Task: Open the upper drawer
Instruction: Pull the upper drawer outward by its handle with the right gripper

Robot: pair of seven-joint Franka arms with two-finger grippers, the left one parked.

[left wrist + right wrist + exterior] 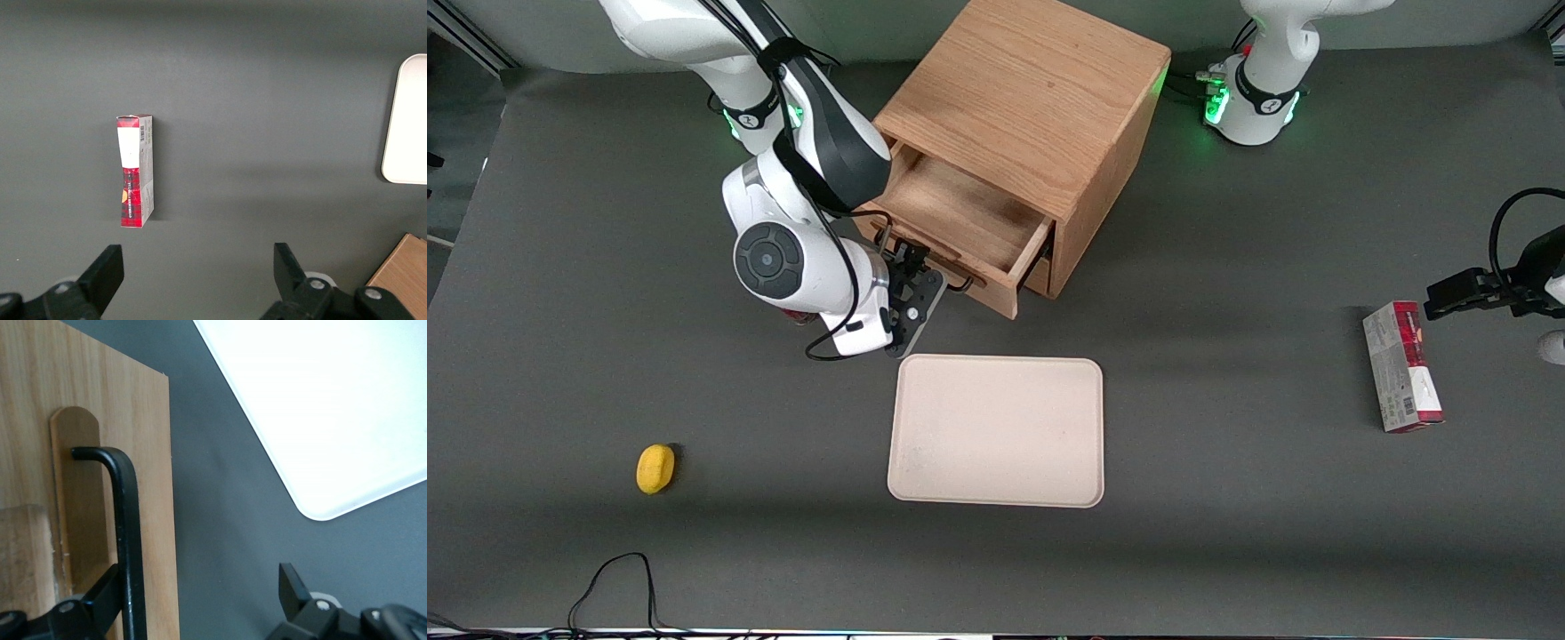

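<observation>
The oak cabinet (1032,98) stands at the back middle of the table. Its upper drawer (969,218) is pulled out, and its shallow wooden tray shows empty. The dark bar handle (963,284) sits on the drawer front; it also shows in the right wrist view (127,540) on the oak front (150,453). My right gripper (914,284) is at the handle's end toward the working arm. It is open (200,593): one finger (107,590) lies against the bar, the other (290,587) is well apart over the dark table.
A cream tray (996,431) lies nearer the front camera than the drawer, close to the gripper (320,407). A small yellow object (655,468) lies toward the working arm's end. A red and grey box (1402,366) lies toward the parked arm's end.
</observation>
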